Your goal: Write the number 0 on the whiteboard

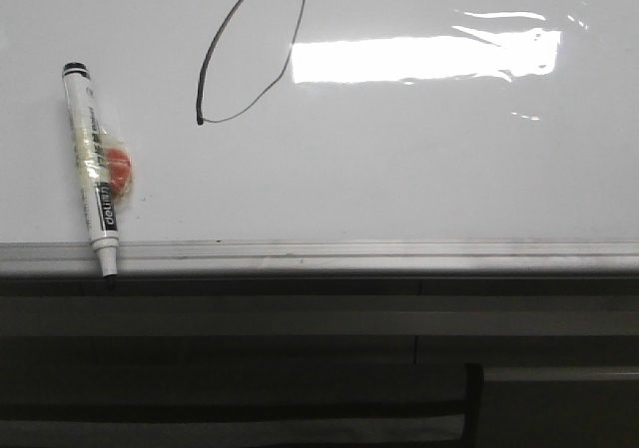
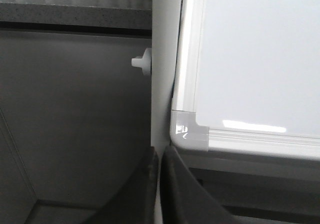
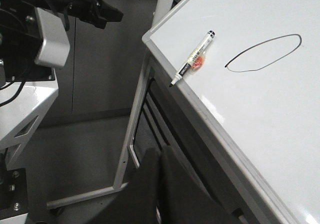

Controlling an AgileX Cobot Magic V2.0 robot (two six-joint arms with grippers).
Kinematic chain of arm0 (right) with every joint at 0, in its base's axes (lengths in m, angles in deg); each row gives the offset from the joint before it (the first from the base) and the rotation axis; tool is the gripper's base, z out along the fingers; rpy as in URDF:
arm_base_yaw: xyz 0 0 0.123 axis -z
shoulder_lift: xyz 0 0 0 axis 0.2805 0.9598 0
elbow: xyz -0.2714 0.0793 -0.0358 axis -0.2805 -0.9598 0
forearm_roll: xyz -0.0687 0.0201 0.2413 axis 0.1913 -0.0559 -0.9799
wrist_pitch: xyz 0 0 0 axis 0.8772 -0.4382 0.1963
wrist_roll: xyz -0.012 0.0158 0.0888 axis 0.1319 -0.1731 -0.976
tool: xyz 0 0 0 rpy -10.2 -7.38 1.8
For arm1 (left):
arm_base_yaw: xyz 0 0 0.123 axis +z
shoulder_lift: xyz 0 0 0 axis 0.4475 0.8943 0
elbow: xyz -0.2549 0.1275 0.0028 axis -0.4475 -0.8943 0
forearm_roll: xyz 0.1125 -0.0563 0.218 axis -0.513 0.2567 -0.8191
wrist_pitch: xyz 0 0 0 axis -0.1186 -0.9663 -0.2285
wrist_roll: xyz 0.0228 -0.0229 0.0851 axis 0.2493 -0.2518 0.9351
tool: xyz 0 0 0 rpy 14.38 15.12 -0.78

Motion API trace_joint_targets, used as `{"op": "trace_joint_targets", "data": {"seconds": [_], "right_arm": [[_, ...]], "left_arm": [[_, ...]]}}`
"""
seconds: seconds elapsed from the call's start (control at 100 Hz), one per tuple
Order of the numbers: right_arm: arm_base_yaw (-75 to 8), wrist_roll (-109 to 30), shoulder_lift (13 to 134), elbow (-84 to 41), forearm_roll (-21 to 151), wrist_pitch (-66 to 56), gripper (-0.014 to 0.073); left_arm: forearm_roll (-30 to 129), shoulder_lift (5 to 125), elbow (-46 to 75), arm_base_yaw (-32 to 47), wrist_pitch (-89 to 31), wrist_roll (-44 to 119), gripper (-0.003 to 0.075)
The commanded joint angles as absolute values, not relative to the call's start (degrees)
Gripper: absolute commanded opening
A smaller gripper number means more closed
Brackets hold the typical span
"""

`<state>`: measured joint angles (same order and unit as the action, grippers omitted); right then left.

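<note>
The whiteboard (image 1: 399,169) fills the front view, with a grey metal rim (image 1: 349,253) along its near edge. The number 0 (image 1: 205,89) is a thin black slanted oval at the upper left of the board; it also shows in the right wrist view (image 3: 235,69). A white marker pen (image 1: 92,164) with a black cap lies at the board's left, its tip over the rim; it also shows in the right wrist view (image 3: 192,59). My left gripper (image 2: 159,156) is shut and empty, off the board's corner (image 2: 187,129). My right gripper (image 3: 160,156) is shut and empty, below the board's edge. Neither gripper shows in the front view.
Dark grey ledges (image 1: 300,318) run below the board's near rim. A small orange blob (image 1: 118,167) sits beside the marker. The white table frame (image 3: 135,134) and the other arm's base (image 3: 45,34) show in the right wrist view. A white post (image 2: 162,59) stands by the board's corner.
</note>
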<state>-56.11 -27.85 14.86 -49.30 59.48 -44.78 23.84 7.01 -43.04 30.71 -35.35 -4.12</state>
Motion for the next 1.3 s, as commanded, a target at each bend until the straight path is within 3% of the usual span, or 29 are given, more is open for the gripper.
{"op": "trace_joint_targets", "data": {"seconds": [0.0,1.12,1.29], "right_arm": [[-55.98,-27.78,15.86,-48.36,58.88,-40.69,-0.0069],[-55.98,-27.78,15.86,-48.36,58.88,-40.69,-0.0069],[-55.98,-27.78,15.86,-48.49,52.16,-30.96,-0.0069]], "left_arm": [[21.5,5.36,-44.8,29.62,-32.65,-6.84,-0.002],[21.23,5.36,-44.9,29.57,-32.65,-6.84,-0.002],[21.23,5.36,-44.9,29.57,-32.65,-6.84,-0.002]]}}
